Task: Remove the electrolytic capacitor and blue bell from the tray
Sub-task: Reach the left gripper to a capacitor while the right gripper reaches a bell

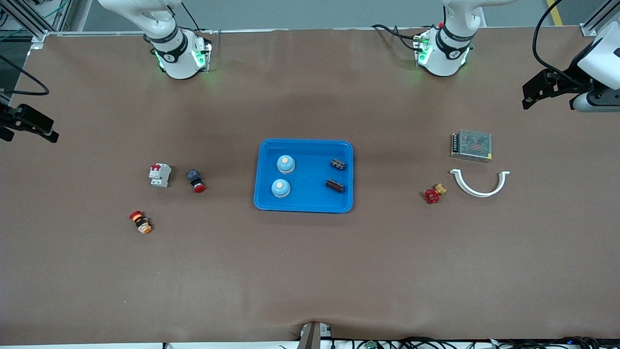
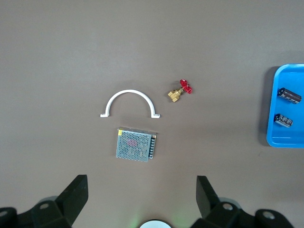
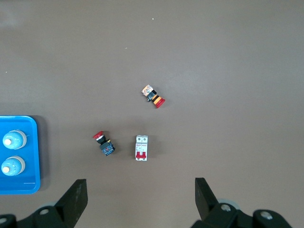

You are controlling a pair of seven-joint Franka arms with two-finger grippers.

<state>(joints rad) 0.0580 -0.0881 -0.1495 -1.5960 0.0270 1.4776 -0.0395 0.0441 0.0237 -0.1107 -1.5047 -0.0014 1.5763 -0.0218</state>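
A blue tray (image 1: 310, 196) lies in the middle of the table. In it are two light-blue bells (image 1: 286, 164) (image 1: 281, 188) toward the right arm's end and two dark capacitors (image 1: 338, 164) (image 1: 334, 185) toward the left arm's end. The capacitors (image 2: 289, 95) show in the left wrist view, the bells (image 3: 13, 139) in the right wrist view. My left gripper (image 2: 141, 183) is open and empty, up over the left arm's end of the table (image 1: 533, 94). My right gripper (image 3: 140, 185) is open and empty, up over the right arm's end (image 1: 29, 127).
Toward the right arm's end lie a white circuit breaker (image 1: 160, 175), a red-capped push button (image 1: 195, 181) and a red-and-yellow button (image 1: 140, 222). Toward the left arm's end lie a mesh power supply (image 1: 472, 145), a white half-ring clamp (image 1: 479, 183) and a red-handled brass valve (image 1: 434, 194).
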